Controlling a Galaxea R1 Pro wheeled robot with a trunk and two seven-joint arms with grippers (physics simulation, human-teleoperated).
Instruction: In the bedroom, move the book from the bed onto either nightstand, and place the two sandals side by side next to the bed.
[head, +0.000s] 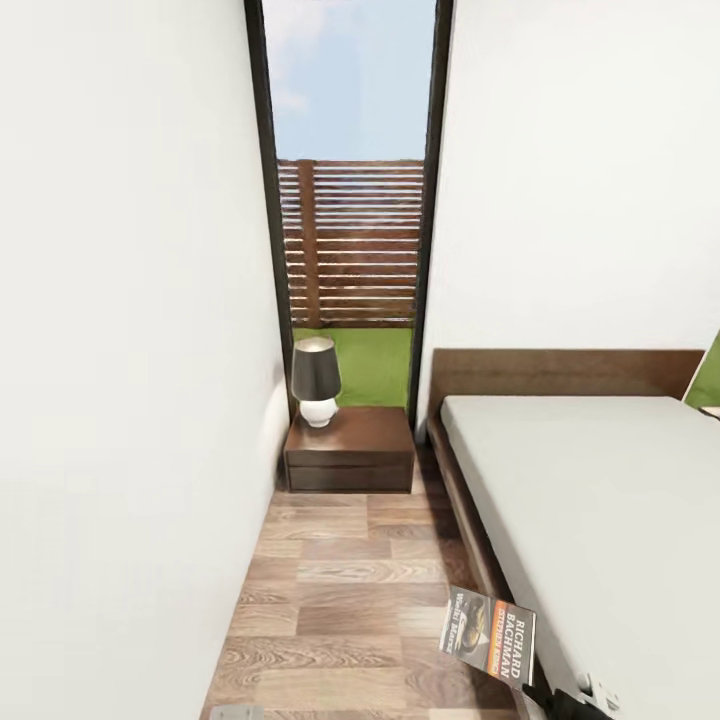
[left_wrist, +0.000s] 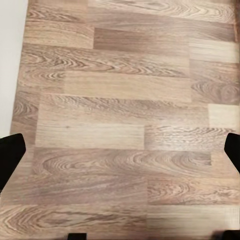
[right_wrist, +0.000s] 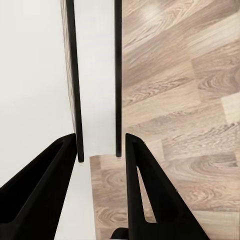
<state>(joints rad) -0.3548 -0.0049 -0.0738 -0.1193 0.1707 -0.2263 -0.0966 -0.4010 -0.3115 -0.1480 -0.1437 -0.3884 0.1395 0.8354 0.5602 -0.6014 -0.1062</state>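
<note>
Holds the book (head: 488, 634) on edge between the two dark fingers (right_wrist: 145, 190) of the right tool (right_wrist: 100, 150), pinched shut on its thin spine, raised over the wood-plank floor (head: 340, 600) just beside the bed (head: 600, 500). Well ahead of that tool stands the nightstand (head: 350, 450) with a lamp (head: 316, 380) on top. Looks down over bare floor between the left tool's (left_wrist: 120, 165) fingertips (left_wrist: 11, 155), spread wide.
</note>
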